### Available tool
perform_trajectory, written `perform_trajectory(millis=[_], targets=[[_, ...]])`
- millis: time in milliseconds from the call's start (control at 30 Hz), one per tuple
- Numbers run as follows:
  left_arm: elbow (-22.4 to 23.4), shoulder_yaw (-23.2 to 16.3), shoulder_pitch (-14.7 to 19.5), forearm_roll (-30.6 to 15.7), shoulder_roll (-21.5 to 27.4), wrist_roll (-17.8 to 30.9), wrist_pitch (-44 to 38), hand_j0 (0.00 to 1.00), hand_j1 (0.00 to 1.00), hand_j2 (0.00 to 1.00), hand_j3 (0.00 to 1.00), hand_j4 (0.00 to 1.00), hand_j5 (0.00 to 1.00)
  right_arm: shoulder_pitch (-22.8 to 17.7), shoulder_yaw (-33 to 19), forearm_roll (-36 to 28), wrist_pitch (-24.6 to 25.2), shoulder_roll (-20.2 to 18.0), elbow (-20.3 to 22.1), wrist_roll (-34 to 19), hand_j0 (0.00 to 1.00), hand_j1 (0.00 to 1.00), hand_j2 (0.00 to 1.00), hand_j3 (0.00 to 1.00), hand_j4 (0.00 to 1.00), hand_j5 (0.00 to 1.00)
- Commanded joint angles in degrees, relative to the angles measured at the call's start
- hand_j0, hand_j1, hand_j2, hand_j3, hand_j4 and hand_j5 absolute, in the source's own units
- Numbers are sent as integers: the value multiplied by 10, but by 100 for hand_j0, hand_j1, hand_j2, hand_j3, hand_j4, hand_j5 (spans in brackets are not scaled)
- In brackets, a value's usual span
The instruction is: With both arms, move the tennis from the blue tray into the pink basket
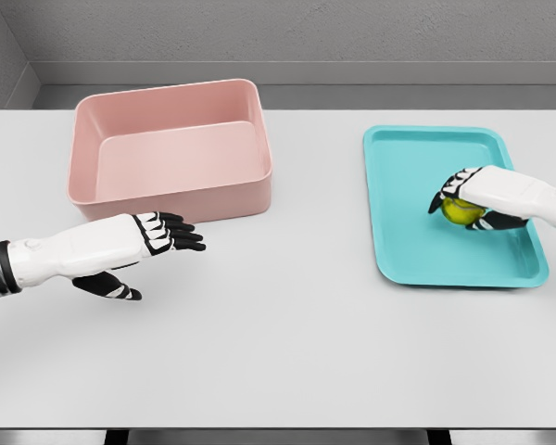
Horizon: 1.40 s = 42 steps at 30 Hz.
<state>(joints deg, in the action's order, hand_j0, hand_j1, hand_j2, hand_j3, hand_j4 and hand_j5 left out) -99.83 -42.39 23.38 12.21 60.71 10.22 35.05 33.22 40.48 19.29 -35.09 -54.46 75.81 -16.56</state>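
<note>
Yellow-green ball (461, 212) at right of frame, on blue tray (417, 185), wrapped by right hand (463, 197). Round and slick, so likely to slip or roll off if grip is shallow. Left hand (157, 241) at lower left, fingers spread, holding nothing, just below pink basket (171, 197). Bare bench (296, 352) between; nothing blocking.

**Ball, tray, basket**

The yellow-green ball (461, 211) sits on the teal tray (417, 232), toward its right side, partly covered. The tray lies flat on the right. The pink basket (171, 190), open-topped and upright, stands well apart on the left.
</note>
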Motion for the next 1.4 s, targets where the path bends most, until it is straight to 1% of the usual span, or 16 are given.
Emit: perform_trajectory(millis=[0, 200, 300, 467, 800, 900, 1000, 1267, 1300, 1367], targets=[[0, 0, 0, -4, 1, 0, -1, 100, 100, 100, 100, 100, 100, 0, -1, -4, 1, -1, 12, 0, 61, 61, 61, 61, 61, 61], [0, 0, -1, -5, 1, 0, -1, 100, 100, 100, 100, 100, 100, 21, -1, -4, 1, 1, 24, 0, 61, 61, 61, 61, 61, 61], [0, 0, -1, -5, 2, 0, -1, 100, 100, 100, 100, 100, 100, 37, 0, -4, 1, 12, 24, 0, 61, 61, 61, 61, 61, 61], [0, 0, -1, -5, 2, 0, -1, 100, 100, 100, 100, 100, 100, 49, 1, -4, 1, 33, 24, -6, 61, 61, 61, 61, 61, 61], [0, 0, -2, -5, 2, 0, -1, 100, 100, 100, 100, 100, 100, 54, 2, -4, 1, 37, 38, -7, 61, 61, 61, 61, 61, 61], [1, 0, -2, -6, 2, 0, -1, 100, 100, 100, 100, 100, 100, 55, 3, -4, 1, 46, 45, -14, 61, 61, 61, 61, 61, 61], [0, 0, -2, -5, 2, 0, -1, 100, 100, 100, 100, 100, 100, 59, 3, -4, 1, 46, 50, -14, 61, 61, 61, 61, 61, 61], [0, 0, -2, -6, 2, 0, -1, 100, 100, 100, 100, 100, 100, 70, 7, -3, 1, 73, 56, -15, 61, 61, 61, 61, 61, 61], [0, 0, -2, -6, 2, -1, -1, 100, 100, 100, 100, 100, 100, 70, 8, -3, 1, 79, 58, -25, 61, 61, 61, 61, 61, 61], [0, 0, -2, -6, 2, 0, -1, 100, 100, 100, 100, 100, 100, 71, 9, -3, 1, 82, 59, -26, 61, 61, 61, 61, 61, 61]])
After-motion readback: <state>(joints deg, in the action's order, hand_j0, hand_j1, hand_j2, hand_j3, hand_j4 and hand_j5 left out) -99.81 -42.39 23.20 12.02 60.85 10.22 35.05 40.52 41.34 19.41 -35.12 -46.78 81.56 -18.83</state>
